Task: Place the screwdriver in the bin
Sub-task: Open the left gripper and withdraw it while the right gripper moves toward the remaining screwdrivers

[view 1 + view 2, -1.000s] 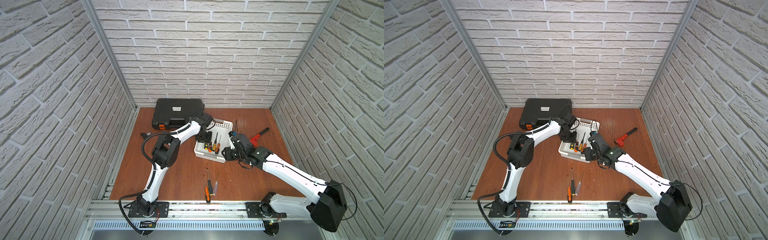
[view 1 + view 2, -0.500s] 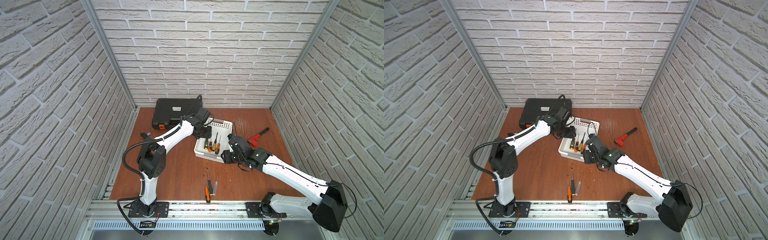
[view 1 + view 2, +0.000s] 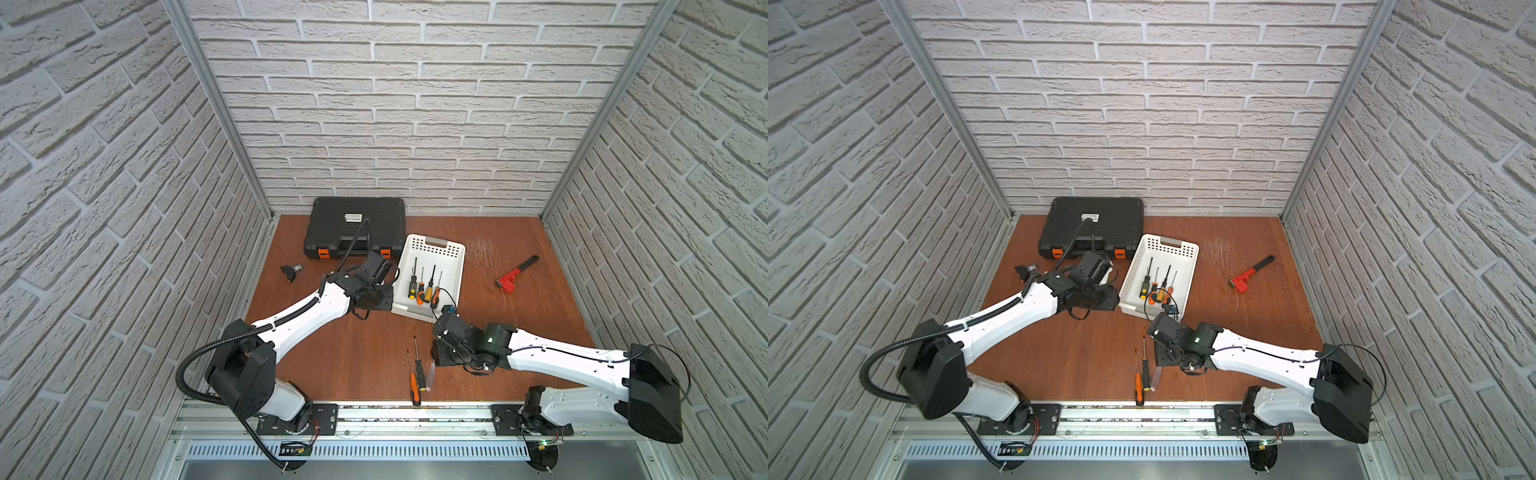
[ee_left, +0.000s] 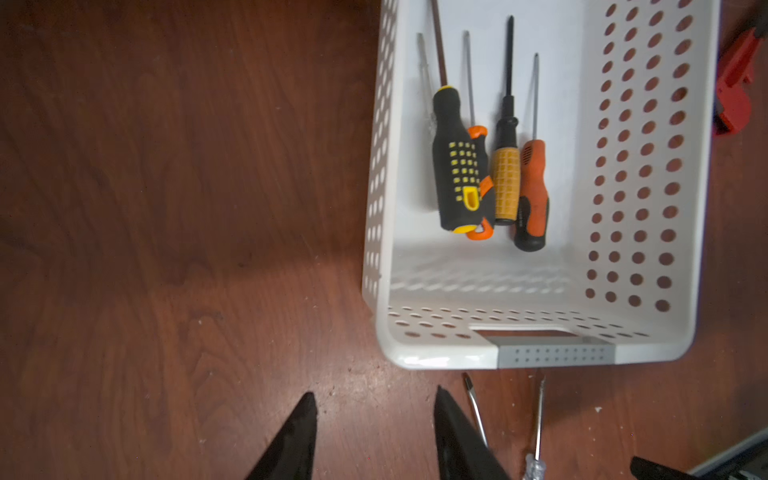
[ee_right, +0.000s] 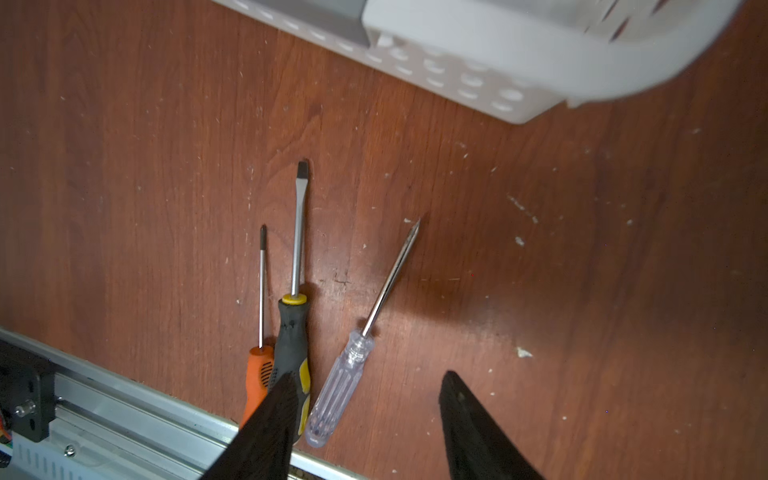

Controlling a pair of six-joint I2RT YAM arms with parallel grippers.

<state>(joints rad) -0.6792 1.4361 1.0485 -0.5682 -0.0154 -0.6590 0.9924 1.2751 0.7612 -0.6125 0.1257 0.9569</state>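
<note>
Several screwdrivers (image 4: 505, 174) lie in the white perforated plastic bin (image 4: 648, 166). Three more screwdrivers (image 3: 420, 370) wait on the brown bench (image 3: 332, 353), lower centre. The left tool (image 4: 374, 392) and right tool (image 5: 369, 376) gape empty.

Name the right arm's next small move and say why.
Probably lower the right pincer onto the clear-handled screwdriver and close on its handle. The pincer is open and empty. In the right wrist view that handle sits between its fingers, and the screwdriver lies on the table, outside the bin.
</note>
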